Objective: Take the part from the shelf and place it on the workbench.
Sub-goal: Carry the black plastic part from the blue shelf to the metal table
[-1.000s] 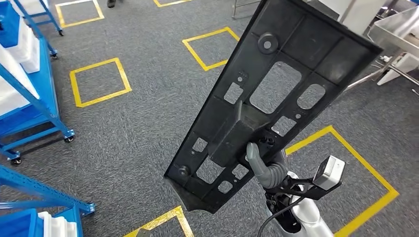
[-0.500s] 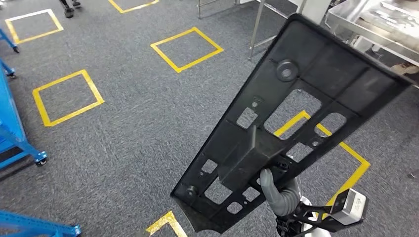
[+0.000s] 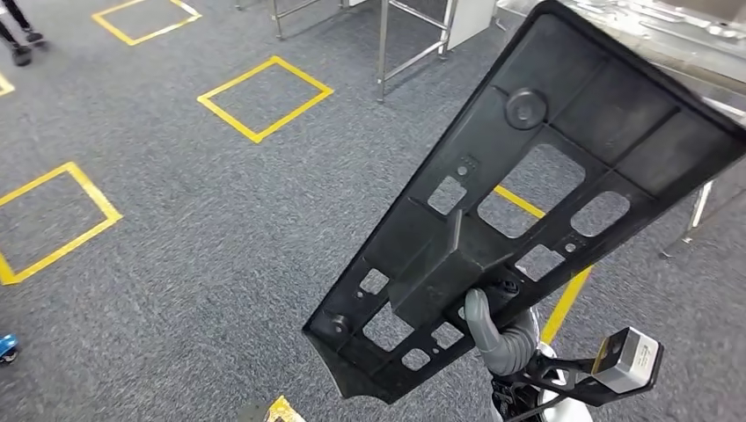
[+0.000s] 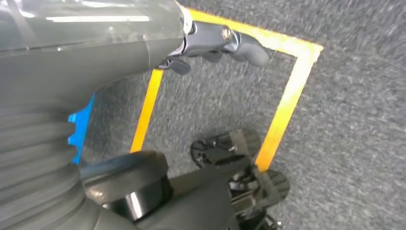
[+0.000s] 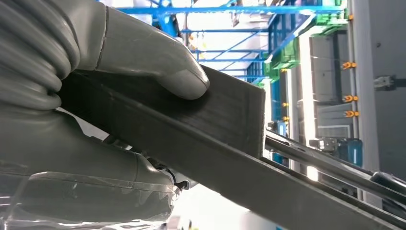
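Right hand (image 3: pixel 500 337) grips the part (image 3: pixel 528 202) near its lower end, thumb up over the raised centre block. It is one long black plastic panel with cutouts, held tilted up and away, above the floor and not on any surface. Right wrist view adds the close-up: thumb (image 5: pixel 158 57) pressed flat on the part's (image 5: pixel 210 124) dark ribbed edge, other fingers hidden under it, blue shelving (image 5: pixel 230 28) blurred behind.

Left wrist view shows the left hand (image 4: pixel 225 40) hanging over grey carpet (image 4: pixel 344 120) and yellow floor tape (image 4: pixel 287 96) — fingers curled in, nothing in them.

Head view, nearer floor: grey carpet (image 3: pixel 193 264) with yellow tape squares, three outlines visible to the left plus a line partly behind the part. Farther off — metal legs (image 3: pixel 383 48) of a frame, and the steel worktop (image 3: pixel 669 35) at top right, its edge partly blocked by the panel's far end. A person's feet (image 3: pixel 18 40) at the top left corner.
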`<act>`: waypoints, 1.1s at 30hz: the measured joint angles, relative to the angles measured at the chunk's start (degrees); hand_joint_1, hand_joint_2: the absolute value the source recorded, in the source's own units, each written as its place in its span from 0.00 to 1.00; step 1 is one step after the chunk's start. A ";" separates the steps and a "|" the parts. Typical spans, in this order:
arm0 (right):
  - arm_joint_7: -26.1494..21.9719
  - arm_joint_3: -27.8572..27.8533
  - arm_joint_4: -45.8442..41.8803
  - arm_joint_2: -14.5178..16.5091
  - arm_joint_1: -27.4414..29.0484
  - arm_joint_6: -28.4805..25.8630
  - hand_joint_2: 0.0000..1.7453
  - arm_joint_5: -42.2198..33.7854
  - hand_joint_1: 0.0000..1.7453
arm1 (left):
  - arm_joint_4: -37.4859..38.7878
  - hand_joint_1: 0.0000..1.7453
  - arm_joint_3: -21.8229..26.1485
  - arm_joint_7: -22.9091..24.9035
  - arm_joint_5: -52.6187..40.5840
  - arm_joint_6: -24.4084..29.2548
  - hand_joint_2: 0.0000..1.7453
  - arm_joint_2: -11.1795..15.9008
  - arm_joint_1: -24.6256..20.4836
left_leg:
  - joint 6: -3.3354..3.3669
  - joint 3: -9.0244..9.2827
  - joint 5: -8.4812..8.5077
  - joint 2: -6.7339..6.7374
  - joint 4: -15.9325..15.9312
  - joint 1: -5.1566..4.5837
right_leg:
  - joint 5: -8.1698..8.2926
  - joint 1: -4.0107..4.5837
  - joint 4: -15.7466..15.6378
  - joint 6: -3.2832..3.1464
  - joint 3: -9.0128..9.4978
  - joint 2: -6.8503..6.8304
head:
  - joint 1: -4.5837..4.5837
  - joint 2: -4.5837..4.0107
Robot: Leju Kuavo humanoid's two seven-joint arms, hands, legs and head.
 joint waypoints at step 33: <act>1.87 -0.68 3.90 2.33 -4.91 1.43 1.00 -3.03 1.00 | 0.17 0.00 0.04 -0.03 0.97 1.14 1.00 0.91 1.41 | 1.07 -1.03 1.63 0.36 -0.80 -0.61 | -0.20 0.34 -0.44 -0.34 0.35 0.91 | 0.01 0.00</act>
